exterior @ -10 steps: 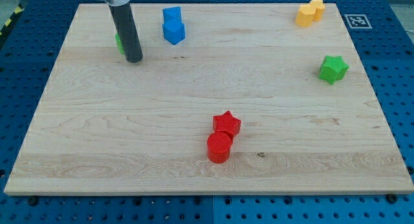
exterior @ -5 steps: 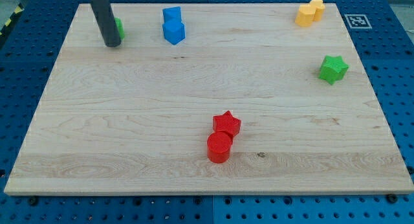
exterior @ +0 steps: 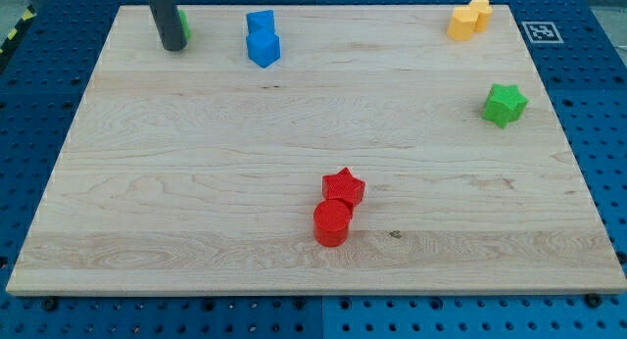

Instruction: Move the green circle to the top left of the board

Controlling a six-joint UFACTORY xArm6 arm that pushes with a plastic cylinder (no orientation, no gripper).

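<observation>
Camera view: my tip [exterior: 174,47] hides most of green circle [exterior: 183,24].

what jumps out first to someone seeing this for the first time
The dark rod at the view's top left, my tip down on the board with the green circle mostly hidden behind it. Next, the red star touching the red cylinder at bottom centre, alone on the bare wooden board.

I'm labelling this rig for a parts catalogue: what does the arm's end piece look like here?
Only the rod shows: a straight, plain dark grey-black cylinder entering from the view's top, smooth and slightly glossy, with no cables, markings or sleeves visible. It ends in my tip, a blunt round end of the same dark colour. The arm above it is out of frame.
</observation>
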